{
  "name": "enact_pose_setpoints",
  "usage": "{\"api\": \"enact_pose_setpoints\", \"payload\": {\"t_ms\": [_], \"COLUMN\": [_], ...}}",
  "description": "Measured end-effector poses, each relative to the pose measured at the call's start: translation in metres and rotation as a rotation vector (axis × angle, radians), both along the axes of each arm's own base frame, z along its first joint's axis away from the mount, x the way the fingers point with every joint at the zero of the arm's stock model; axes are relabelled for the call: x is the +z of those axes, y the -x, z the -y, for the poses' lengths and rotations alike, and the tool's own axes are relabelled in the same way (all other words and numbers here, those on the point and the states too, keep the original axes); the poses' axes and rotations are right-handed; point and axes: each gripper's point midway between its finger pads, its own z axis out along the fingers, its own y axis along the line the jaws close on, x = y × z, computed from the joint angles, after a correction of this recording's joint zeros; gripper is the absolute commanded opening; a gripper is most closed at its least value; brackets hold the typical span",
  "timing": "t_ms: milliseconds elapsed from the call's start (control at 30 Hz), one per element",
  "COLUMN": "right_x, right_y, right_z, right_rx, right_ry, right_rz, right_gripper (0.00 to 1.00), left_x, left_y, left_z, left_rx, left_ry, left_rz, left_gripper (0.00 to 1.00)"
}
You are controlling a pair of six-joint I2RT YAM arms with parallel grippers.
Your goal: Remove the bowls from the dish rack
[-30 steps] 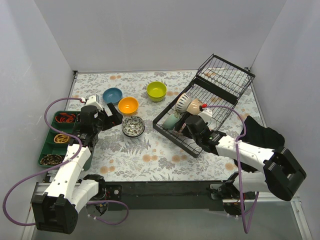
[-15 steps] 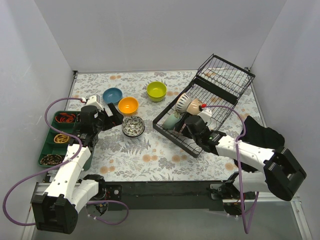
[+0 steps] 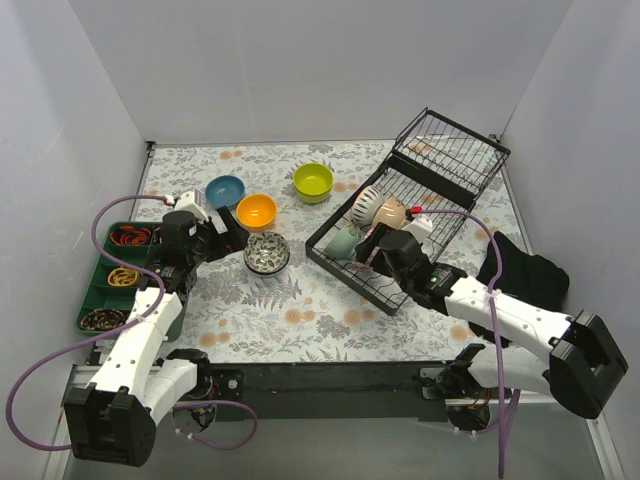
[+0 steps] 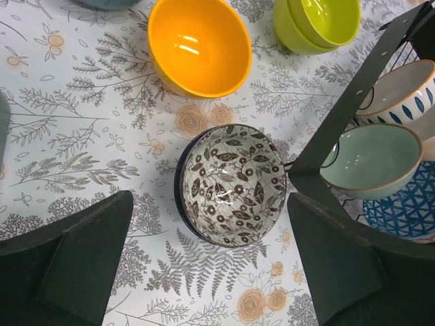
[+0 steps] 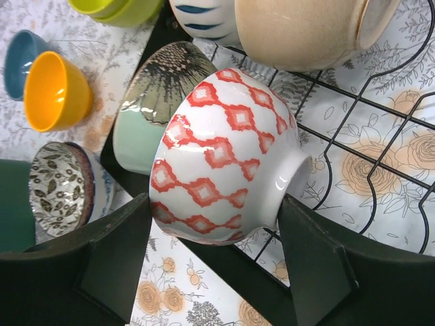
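Green tray [image 3: 84,298] sits at the far left, behind the left claw [image 3: 230,232]. That claw is spread wide and holds nothing. In its wrist view the two dark fingers [image 4: 81,251] frame the leaf bowl [image 4: 231,183], which stands upright on the table [image 4: 88,122] below the gap. Ahead of the claw the orange bowl [image 4: 197,44] stands nearest, with the blue bowl [image 3: 225,190] beyond it to the left and the lime bowl [image 4: 319,24] beyond it to the right; all three are upright. To the claw's right runs the black edge of the rack [image 4: 353,95].

Right claw [image 5: 214,204] hangs over the rack's near-left corner and grips the red bowl [image 5: 224,136], which is turned on its side. One finger is against the rim, the other against the foot. Just beyond the red bowl a green bowl [image 5: 146,109] stands on edge in the rack. Beyond the claw's right finger a beige bowl [image 5: 299,30] lies on the wires, with a striped bowl [image 5: 200,17] to its left. Whether the red bowl touches the rack cannot be told.
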Motion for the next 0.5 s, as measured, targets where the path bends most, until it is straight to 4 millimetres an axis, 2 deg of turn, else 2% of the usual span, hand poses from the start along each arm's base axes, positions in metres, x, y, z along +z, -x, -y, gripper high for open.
{"api": "enact_pose_setpoints", "payload": {"t_ms": [233,500], "right_x": [0.027,0.032], "right_y": [0.008,0.017], "right_z": [0.009,0.014], "right_rx": [0.010,0.058], "right_ry": [-0.057,-0.091], "right_rz": [0.079,0.147], "right_gripper": [0.21,0.20], "left_x": [0.000,-0.002], "left_y": [0.001,0.004], "left_z": [0.009,0.027], "left_rx": [-0.044,-0.122], "left_ry": [0.025,0.087], "left_rz": [-0.002,-0.011], "left_gripper": [0.98,0.98]}}
